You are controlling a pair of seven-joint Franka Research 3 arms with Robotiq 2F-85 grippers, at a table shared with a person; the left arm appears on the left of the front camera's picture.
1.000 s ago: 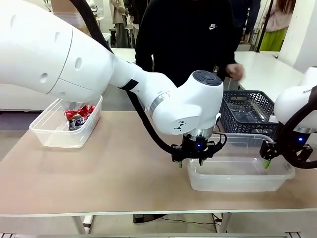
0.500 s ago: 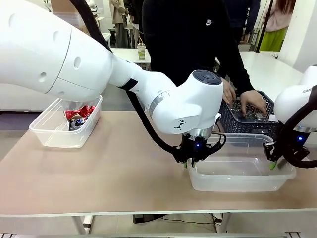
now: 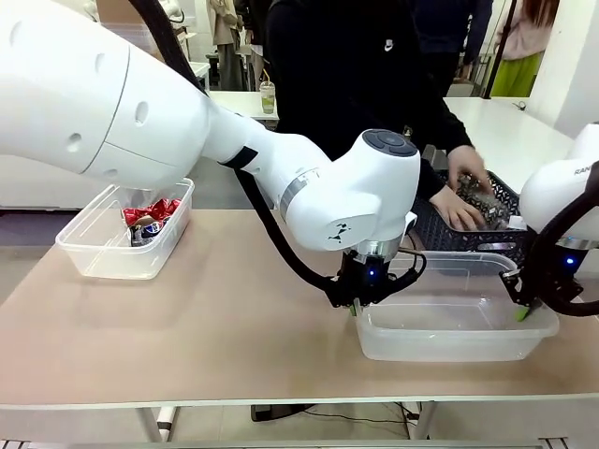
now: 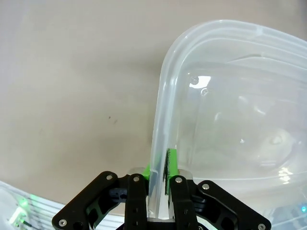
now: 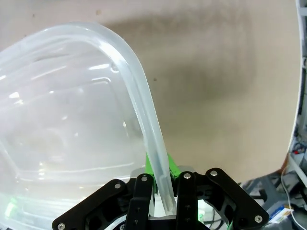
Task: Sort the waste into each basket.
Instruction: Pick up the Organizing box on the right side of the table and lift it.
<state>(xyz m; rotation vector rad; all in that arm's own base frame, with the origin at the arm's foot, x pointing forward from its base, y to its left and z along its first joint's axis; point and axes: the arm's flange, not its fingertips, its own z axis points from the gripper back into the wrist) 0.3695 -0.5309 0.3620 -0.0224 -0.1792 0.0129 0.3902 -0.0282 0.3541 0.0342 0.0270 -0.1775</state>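
In the lower right of the front view, a clear basket (image 3: 449,348) stood on the surface (image 3: 234,318). The left tool (image 3: 355,307) was at the left end of this basket. In the left wrist view its green pads (image 4: 171,163) were pressed on both sides of the basket wall, one inside and one outside, so the tool was closed on the rim. The right tool (image 3: 521,311) was at the right end of the same basket, and the right wrist view showed it gripping the rim in the same manner, with the rim running between its fingers.

A second basket (image 3: 94,262) stood in the middle left of the frame, well apart from the first. Crumpled red wrappers (image 3: 157,210) lay inside it.

Behind the clear basket, a dark crate (image 3: 440,229) stood at the far edge, and the person's hands (image 3: 465,192) were inside it.
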